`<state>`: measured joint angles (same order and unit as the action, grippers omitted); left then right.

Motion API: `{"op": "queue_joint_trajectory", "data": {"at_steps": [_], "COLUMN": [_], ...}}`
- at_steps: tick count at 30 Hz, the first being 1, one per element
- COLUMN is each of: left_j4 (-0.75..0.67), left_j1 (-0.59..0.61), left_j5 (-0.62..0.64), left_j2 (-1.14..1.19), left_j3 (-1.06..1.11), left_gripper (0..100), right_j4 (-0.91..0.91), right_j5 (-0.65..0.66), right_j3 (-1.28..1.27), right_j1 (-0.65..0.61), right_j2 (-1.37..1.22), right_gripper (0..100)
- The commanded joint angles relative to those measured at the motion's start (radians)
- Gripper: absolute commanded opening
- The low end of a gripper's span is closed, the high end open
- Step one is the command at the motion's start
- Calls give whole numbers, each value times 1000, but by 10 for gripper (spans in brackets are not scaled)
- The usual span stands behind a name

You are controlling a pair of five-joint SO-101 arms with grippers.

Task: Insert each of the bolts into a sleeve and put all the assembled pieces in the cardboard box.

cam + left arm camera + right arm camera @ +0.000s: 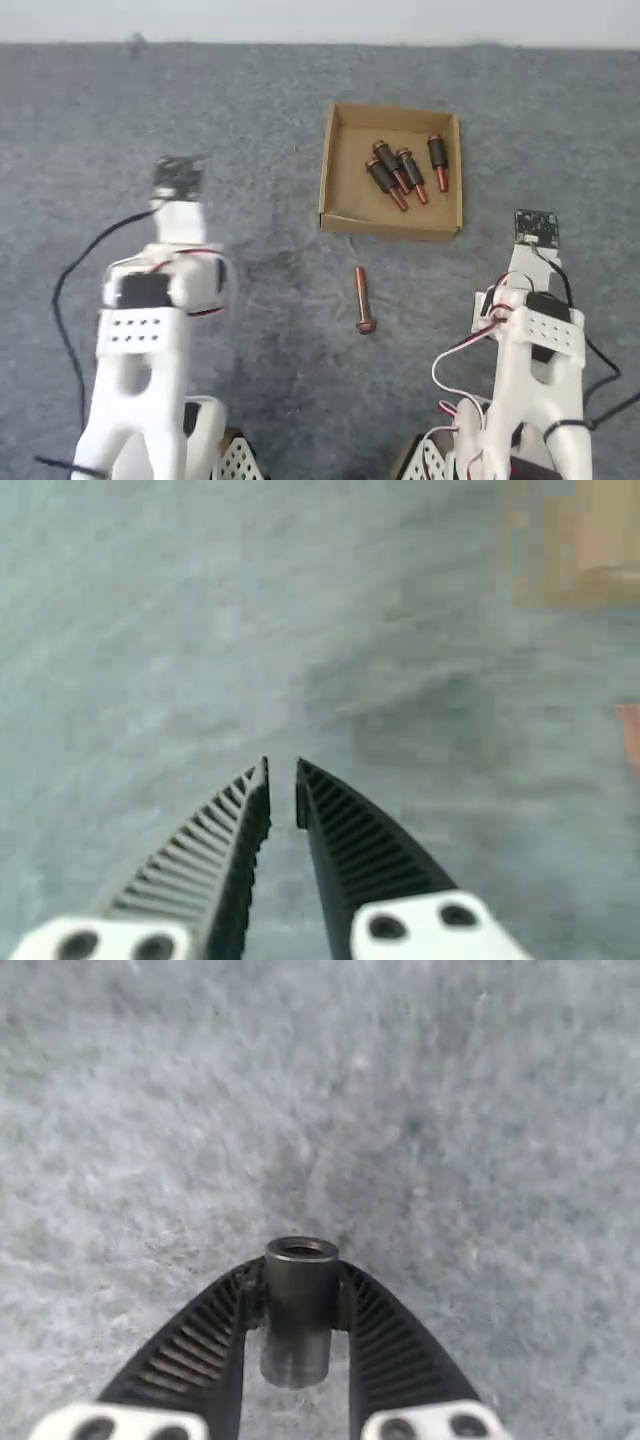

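Fingers [200, 1350] of the right gripper [300, 1272] are clamping a dark sleeve [298, 1320] from both sides. The sleeve's long axis is running roughly in line with the fingers, and its open bore is facing out past their tips, above the grey worktop [250, 150]. Beside it, the left gripper [282, 770] is hanging over bare worktop with its fingers almost together, a slim gap showing between the tips and nothing in it. A little farther out, between the two arms, one loose bolt [364, 298] is lying flat on the worktop. Its long axis is running near to far, its head is sitting at the near end, and its copper-coloured shank is pointing away toward the cardboard box [390, 226]. The bolt is resting just short of the box's front wall, not touching it. Farthest out, the box is holding four assembled pieces [405, 170], each a dark sleeve with a bolt through it. They are lying side by side on its floor, three slanting and one nearly straight. Judging from this, most of the task is looking done: four pieces are already boxed. What is remaining seems to be picking up the last bolt, sliding it into the held sleeve, and setting that piece in the box.
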<state>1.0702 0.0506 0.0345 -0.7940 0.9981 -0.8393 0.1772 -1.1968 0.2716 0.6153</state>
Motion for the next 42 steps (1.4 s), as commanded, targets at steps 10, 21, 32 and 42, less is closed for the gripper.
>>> {"op": "queue_joint_trajectory", "data": {"at_steps": [10, 21, 32, 42], "left_j4": [-21, -71, -167, -78], "left_j1": [-535, -660, -674, -624], "left_j5": [-173, -230, -390, -390], "left_j2": [180, 733, 896, 1068], "left_j3": [-231, -450, -532, -700], "left_gripper": [44, 47, 44, 44], "right_j4": [31, 61, 73, 85], "right_j5": [15, 17, 43, 43], "right_j3": [-3, -8, -15, -23], "right_j1": [-2, -35, -62, -62], "right_j2": [45, 44, 44, 44], "right_gripper": [6, 6, 6, 6]}}
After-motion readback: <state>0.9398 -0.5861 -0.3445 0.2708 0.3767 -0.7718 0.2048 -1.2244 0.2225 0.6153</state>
